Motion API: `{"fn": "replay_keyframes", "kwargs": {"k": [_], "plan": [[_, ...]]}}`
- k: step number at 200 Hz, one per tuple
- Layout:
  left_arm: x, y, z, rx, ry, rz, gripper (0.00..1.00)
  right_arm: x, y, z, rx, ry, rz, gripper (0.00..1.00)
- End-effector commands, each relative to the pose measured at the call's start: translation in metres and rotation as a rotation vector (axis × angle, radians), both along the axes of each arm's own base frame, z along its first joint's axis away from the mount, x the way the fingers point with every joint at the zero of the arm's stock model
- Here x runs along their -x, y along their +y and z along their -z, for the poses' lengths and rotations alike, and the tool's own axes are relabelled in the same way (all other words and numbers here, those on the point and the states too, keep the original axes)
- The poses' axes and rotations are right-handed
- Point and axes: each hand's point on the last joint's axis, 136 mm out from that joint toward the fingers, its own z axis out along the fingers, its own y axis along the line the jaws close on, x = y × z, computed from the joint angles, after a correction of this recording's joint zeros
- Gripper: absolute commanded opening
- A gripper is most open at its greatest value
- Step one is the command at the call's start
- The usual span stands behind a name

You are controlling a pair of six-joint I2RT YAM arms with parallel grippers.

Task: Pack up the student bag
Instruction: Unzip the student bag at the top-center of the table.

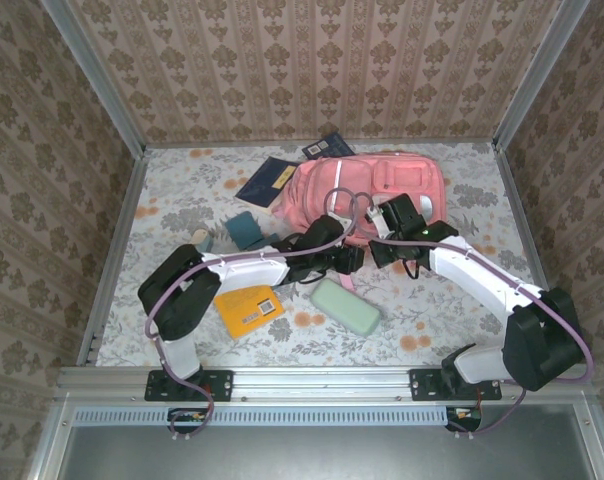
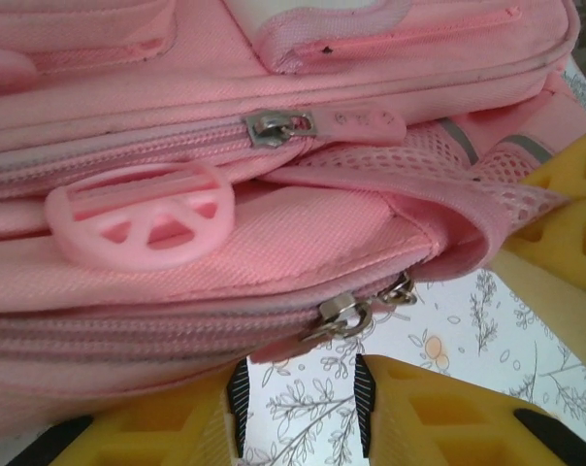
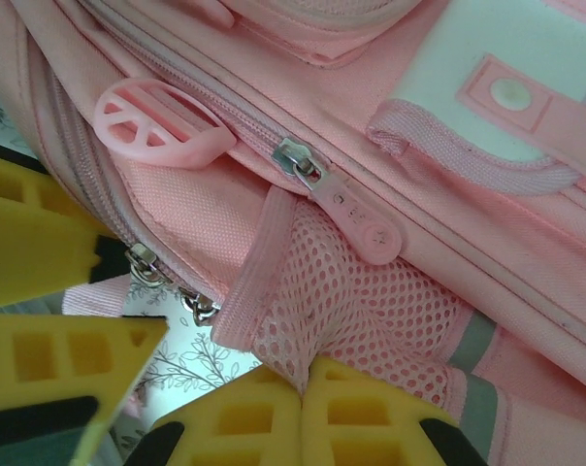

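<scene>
The right gripper (image 3: 303, 403) clamps the mesh pocket (image 3: 337, 301) of the soft, floppy-looking student bag (image 2: 303, 233). The left gripper (image 2: 298, 398) gapes part-open, metal zipper pulls (image 2: 356, 311) just ahead, likely the best hold.

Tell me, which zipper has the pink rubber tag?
The upper zipper on the student bag, above the round pink charm. The lower zipper's pulls, by the left gripper, are metal, and one has a pink tag too.

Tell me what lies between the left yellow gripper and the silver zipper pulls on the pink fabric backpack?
Only bare flower-printed table, in the left wrist view, lies between the left gripper and the silver zipper pulls of the pink fabric backpack.
</scene>
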Motion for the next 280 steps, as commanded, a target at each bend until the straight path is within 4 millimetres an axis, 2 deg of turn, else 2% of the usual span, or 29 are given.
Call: {"fn": "replay_keyframes", "kwargs": {"k": [1,28,47,71,117,174,218,240,244,250,257,267,271,280], "plan": [[-0.011,-0.006,0.001,0.019,-0.086,-0.027,0.37,-0.011,0.018,-0.04,-0.141,-0.069,0.0,0.0],[-0.018,-0.01,-0.003,0.031,-0.109,-0.045,0.35,-0.009,0.019,-0.041,-0.156,-0.058,0.004,0.0],[-0.021,-0.008,-0.002,0.013,-0.117,-0.059,0.24,-0.007,0.018,-0.041,-0.161,-0.056,0.008,0.0],[-0.02,0.002,-0.002,-0.013,-0.121,-0.077,0.0,-0.007,0.014,-0.042,-0.166,-0.06,0.021,0.0],[-0.018,0.036,-0.002,-0.095,-0.133,-0.134,0.0,-0.005,-0.003,-0.033,-0.153,-0.049,0.068,0.0],[-0.035,0.085,0.004,-0.171,-0.09,-0.226,0.0,-0.005,-0.029,-0.018,-0.125,-0.022,0.156,0.0],[-0.048,0.112,0.004,-0.215,-0.067,-0.245,0.0,-0.006,-0.041,-0.012,-0.101,-0.019,0.175,0.0],[-0.051,0.111,0.0,-0.187,-0.042,-0.192,0.0,-0.007,-0.035,-0.014,-0.132,-0.029,0.151,0.0],[-0.05,0.108,-0.001,-0.179,-0.04,-0.176,0.0,-0.007,-0.034,-0.015,-0.143,-0.032,0.148,0.06],[-0.049,0.102,-0.004,-0.164,-0.037,-0.146,0.0,-0.008,-0.031,-0.017,-0.162,-0.034,0.145,0.21],[-0.046,0.094,-0.008,-0.147,-0.031,-0.113,0.0,-0.008,-0.028,-0.019,-0.184,-0.038,0.147,0.32],[-0.041,0.082,-0.013,-0.131,-0.029,-0.07,0.0,-0.009,-0.026,-0.023,-0.214,-0.048,0.159,0.42],[-0.039,0.077,-0.014,-0.127,-0.03,-0.053,0.0,-0.009,-0.024,-0.025,-0.228,-0.051,0.161,0.51],[-0.034,0.066,-0.017,-0.125,-0.03,-0.021,0.0,-0.007,-0.022,-0.029,-0.259,-0.059,0.17,0.57]]}}
